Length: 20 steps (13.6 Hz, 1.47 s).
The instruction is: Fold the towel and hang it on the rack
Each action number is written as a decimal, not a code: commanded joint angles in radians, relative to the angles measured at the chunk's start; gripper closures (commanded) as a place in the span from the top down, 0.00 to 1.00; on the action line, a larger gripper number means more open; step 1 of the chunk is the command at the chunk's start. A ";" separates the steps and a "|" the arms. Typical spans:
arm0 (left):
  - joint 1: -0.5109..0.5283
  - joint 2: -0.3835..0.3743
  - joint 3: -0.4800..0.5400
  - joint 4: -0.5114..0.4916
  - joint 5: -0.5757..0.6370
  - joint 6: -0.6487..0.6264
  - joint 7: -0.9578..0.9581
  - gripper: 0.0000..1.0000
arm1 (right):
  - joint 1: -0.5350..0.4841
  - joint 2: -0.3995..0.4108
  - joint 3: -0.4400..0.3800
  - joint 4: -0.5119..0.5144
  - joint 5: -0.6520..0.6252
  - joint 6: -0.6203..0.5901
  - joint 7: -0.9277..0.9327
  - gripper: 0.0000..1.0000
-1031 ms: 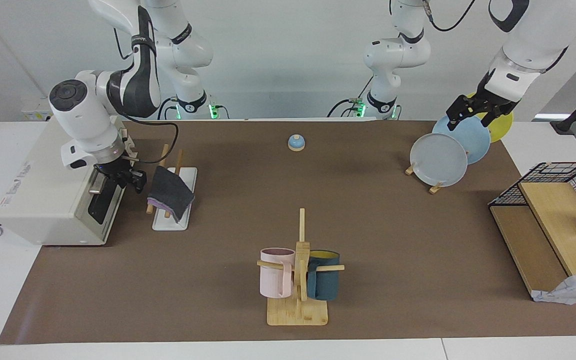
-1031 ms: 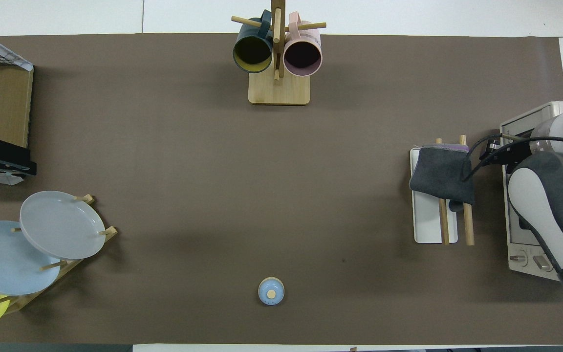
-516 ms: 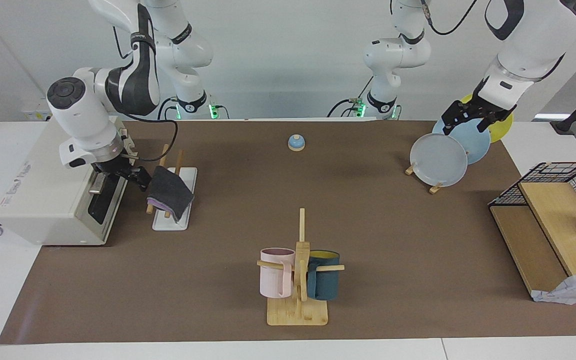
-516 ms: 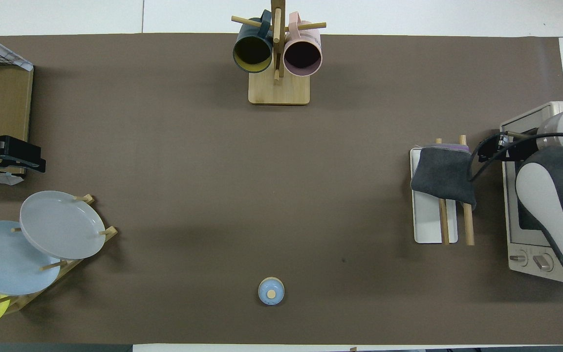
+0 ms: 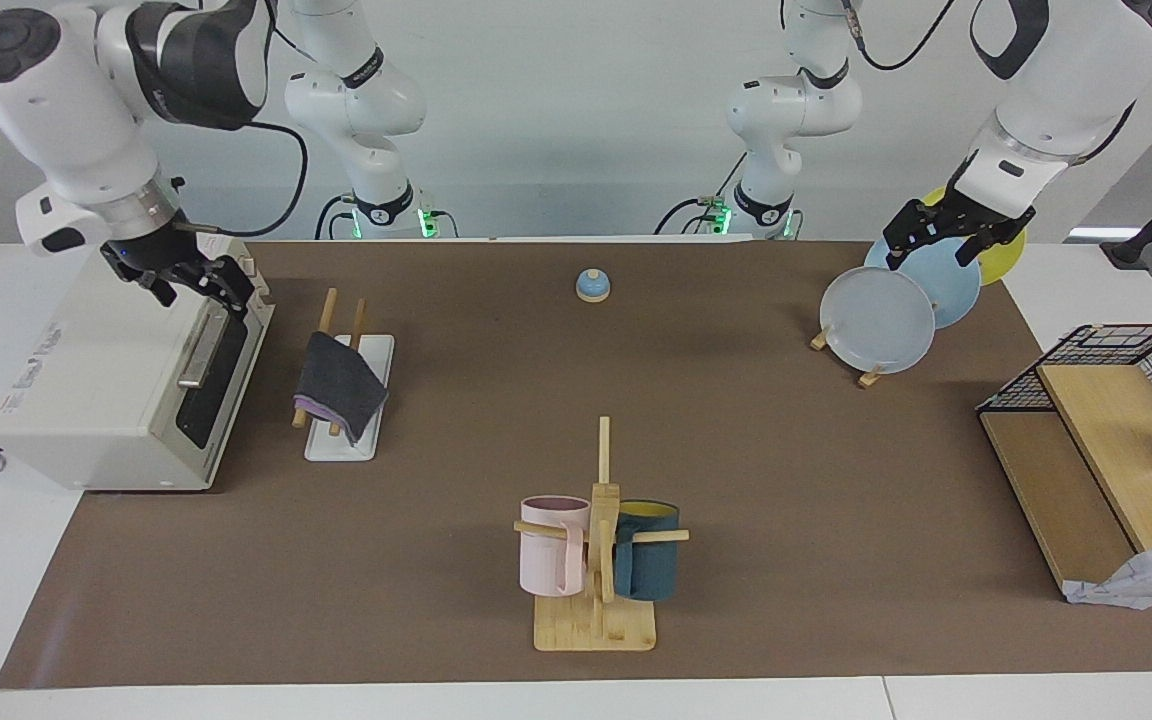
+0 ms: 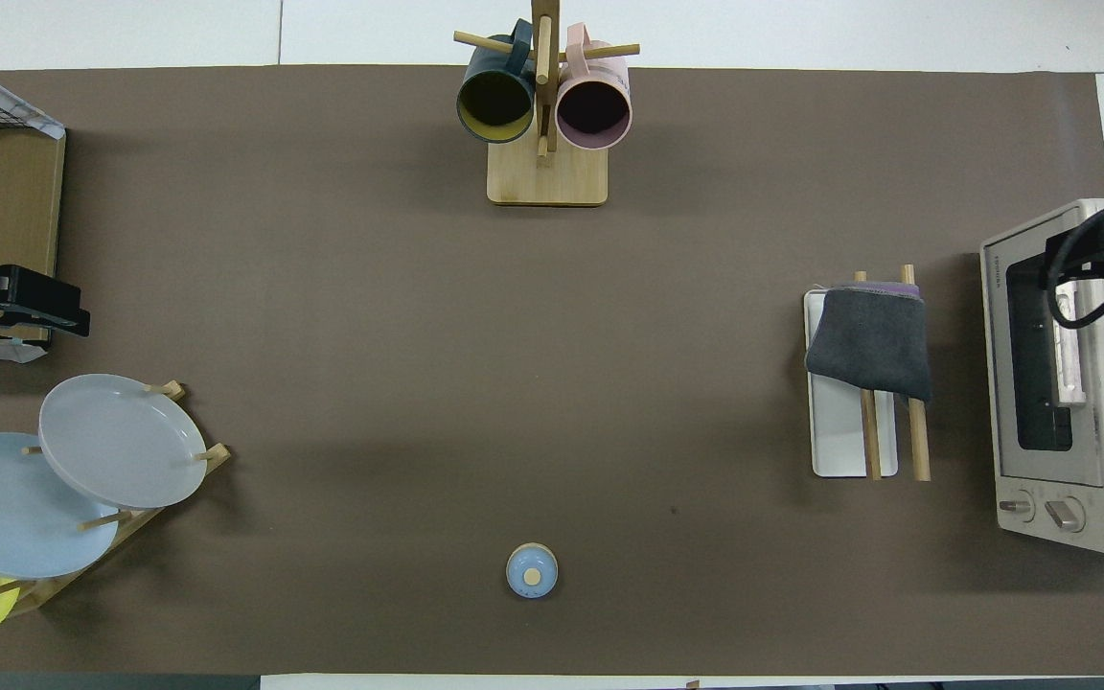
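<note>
The towel (image 5: pixel 339 385) is folded and hangs over the two wooden rods of the rack (image 5: pixel 341 445), dark grey face out, with a purple edge showing. It also shows in the overhead view (image 6: pixel 868 340), draped across the rack (image 6: pixel 835 450). My right gripper (image 5: pixel 192 283) is raised over the toaster oven, apart from the towel, open and empty; its tip shows in the overhead view (image 6: pixel 1103 259). My left gripper (image 5: pixel 936 240) waits in the air by the plates, open and empty, and also shows in the overhead view (image 6: pixel 20 311).
A toaster oven (image 5: pixel 86 390) stands beside the rack at the right arm's end. A mug tree (image 5: pixel 596 620) with two mugs stands farther from the robots. A blue bell (image 5: pixel 592 286), a plate stand with a grey plate (image 5: pixel 876 320), and a wooden shelf (image 5: pixel 1096 450) also stand here.
My right gripper has left the towel's edge and risen away over the toaster oven. The towel stays draped on the rack. The left gripper has barely moved.
</note>
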 commanded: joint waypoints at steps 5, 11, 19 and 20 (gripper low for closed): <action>-0.004 -0.022 0.009 -0.006 0.014 0.027 0.005 1.00 | 0.043 -0.064 -0.023 0.020 -0.005 -0.119 -0.113 1.00; -0.004 -0.024 0.009 -0.006 0.014 0.025 0.003 1.00 | 0.048 -0.069 -0.046 -0.015 0.001 -0.073 -0.157 1.00; -0.004 -0.024 0.009 -0.006 0.014 0.025 0.003 1.00 | 0.047 -0.058 -0.044 -0.006 0.008 -0.066 -0.162 1.00; -0.004 -0.024 0.009 -0.006 0.014 0.024 0.005 1.00 | 0.051 -0.058 -0.044 -0.006 0.008 -0.066 -0.162 1.00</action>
